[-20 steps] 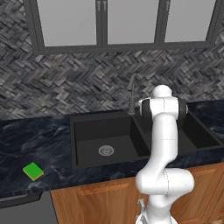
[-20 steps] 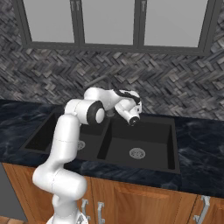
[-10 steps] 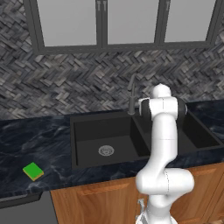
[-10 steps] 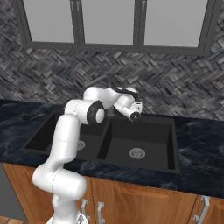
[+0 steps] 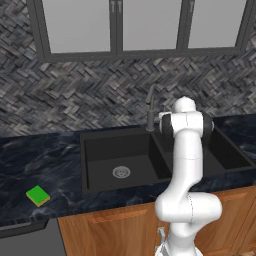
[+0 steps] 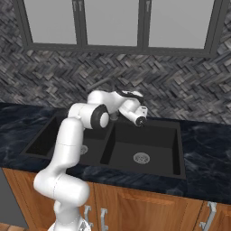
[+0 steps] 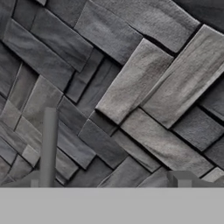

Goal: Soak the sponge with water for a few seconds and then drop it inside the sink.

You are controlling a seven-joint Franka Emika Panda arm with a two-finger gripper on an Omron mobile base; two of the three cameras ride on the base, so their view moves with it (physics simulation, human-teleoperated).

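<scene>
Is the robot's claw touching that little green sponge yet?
Apart. In the left base view the sponge lies alone on the counter left of the sink; in the right base view the gripper hangs above the sink.

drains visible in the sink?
2. One drain in the left basin of the sink, another drain in the right basin. The arm partly blocks both views; the right basin's drain is hidden in the left base view.
</scene>
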